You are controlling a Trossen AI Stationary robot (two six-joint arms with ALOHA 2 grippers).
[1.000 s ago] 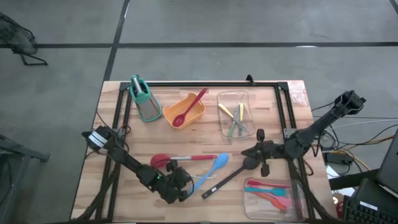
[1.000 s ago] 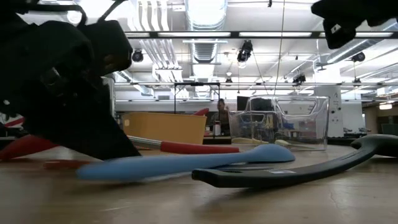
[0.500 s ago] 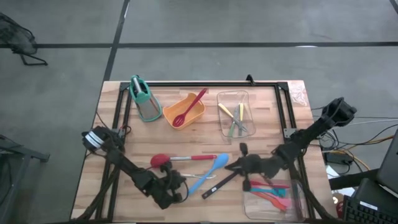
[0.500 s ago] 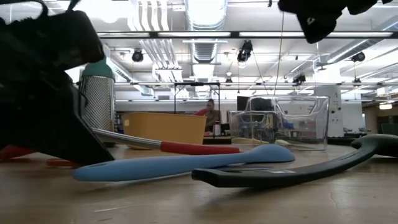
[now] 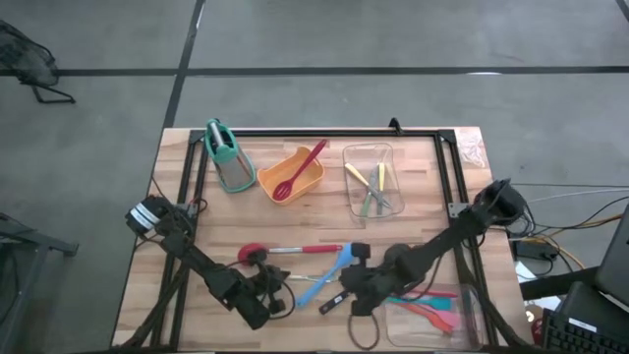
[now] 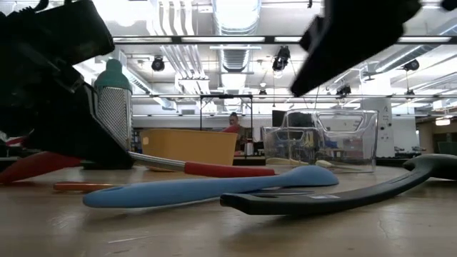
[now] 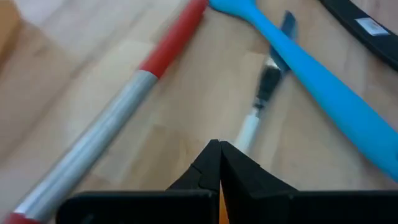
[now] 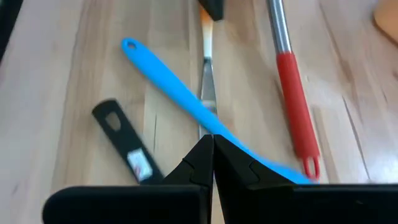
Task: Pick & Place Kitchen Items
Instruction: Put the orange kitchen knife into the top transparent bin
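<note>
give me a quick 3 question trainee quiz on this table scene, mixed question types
1. True or false: the orange rectangular tub holds a red spoon.
2. Multiple choice: which utensil lies directly ahead of the right gripper in its wrist view? A) the long blue spoon B) a green whisk C) a white plate
3. Short answer: how do the left gripper's fingers stand, and do they hold anything?

Key
1. True.
2. A.
3. Shut, tips pressed together, holding nothing; the red-and-silver handled utensil and a slim metal utensil lie ahead on the wooden table.
</note>
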